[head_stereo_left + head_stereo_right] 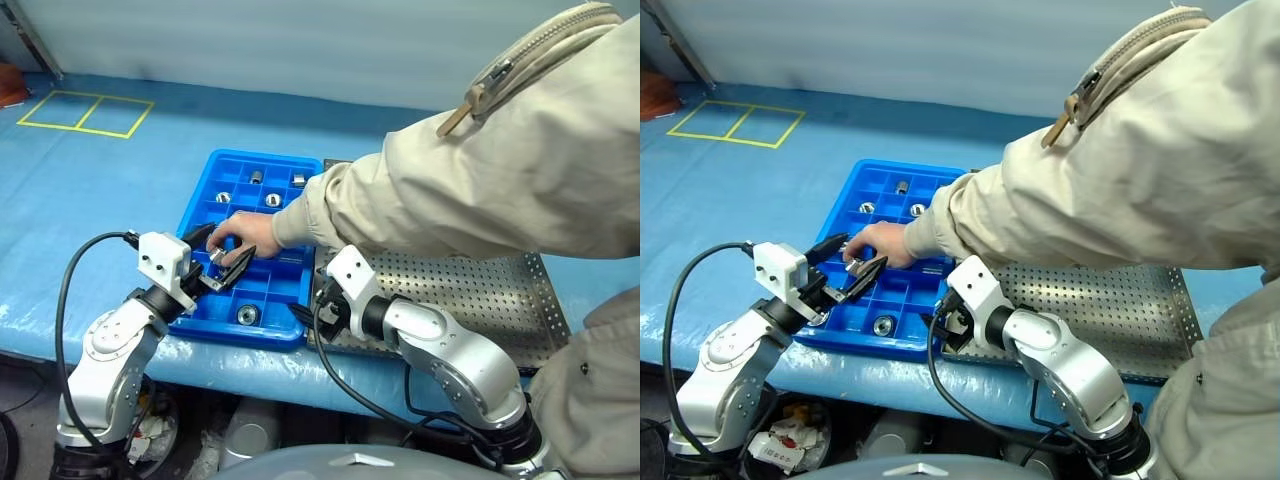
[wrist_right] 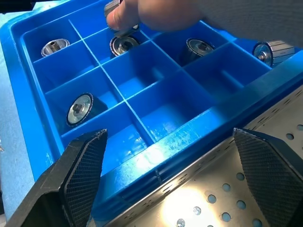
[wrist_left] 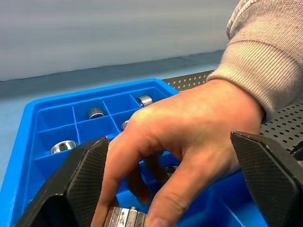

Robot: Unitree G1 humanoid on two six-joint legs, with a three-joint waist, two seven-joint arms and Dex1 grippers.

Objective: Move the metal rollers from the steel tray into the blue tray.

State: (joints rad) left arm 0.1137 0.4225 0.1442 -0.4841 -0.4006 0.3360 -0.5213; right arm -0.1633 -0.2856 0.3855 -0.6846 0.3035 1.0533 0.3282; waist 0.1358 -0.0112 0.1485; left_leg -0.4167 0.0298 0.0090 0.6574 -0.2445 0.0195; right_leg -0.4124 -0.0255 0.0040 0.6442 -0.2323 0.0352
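while my left gripper (image 1: 222,262) hangs wide open and empty over the blue tray (image 1: 225,165), a person's hand (image 1: 243,235) sits between its fingers; closing now would pinch it. my right gripper (image 2: 165,179), also open, waits at the steel tray (image 1: 520,290) edge. the metal rollers (image 2: 79,109) lie in blue compartments.

Bright, even light, maybe from above. Soft shadows under the person's sleeve (image 1: 480,190) on the blue tray (image 1: 205,195). White glare on the steel tray (image 2: 199,198) beside it. Close fingers (image 3: 156,156) a bit blurry.
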